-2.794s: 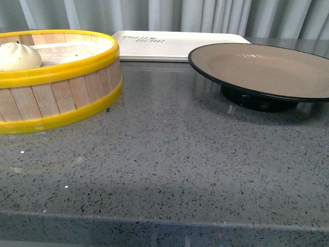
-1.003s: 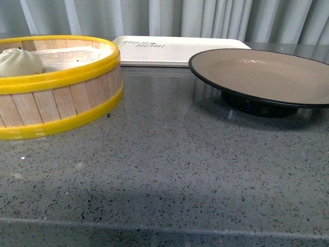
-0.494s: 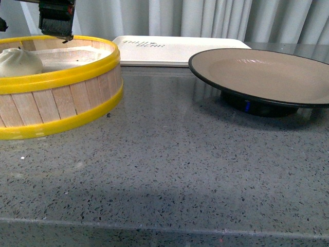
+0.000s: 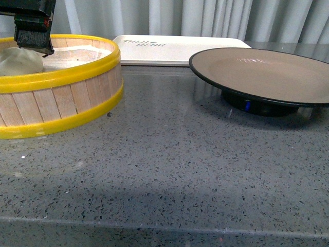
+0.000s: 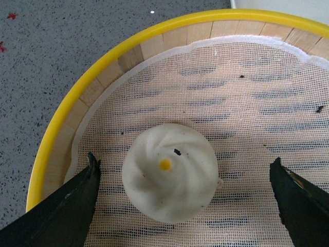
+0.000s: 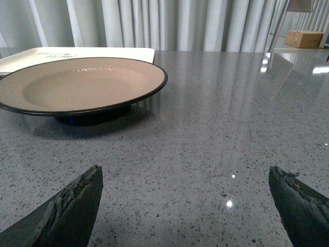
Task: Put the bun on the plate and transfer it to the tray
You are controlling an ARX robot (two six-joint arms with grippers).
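Observation:
The cream-white bun sits on the mesh liner inside the yellow-rimmed steamer basket. My left gripper hangs open over it, one finger on each side, both apart from it. In the front view one of its fingers stands in front of the bun and hides part of it. The tan-brown, black-rimmed plate stands empty at the right. The cream-white tray lies behind, also empty. My right gripper is open low over bare counter, near the plate.
The steamer basket's rim stands well clear of the bun. Grey speckled counter stretches between basket and plate. Curtains hang behind the tray. A cardboard box sits far off.
My left gripper came into the front view from the top left and dropped lower over the basket, now covering part of the bun. Bun, plate and tray have not moved.

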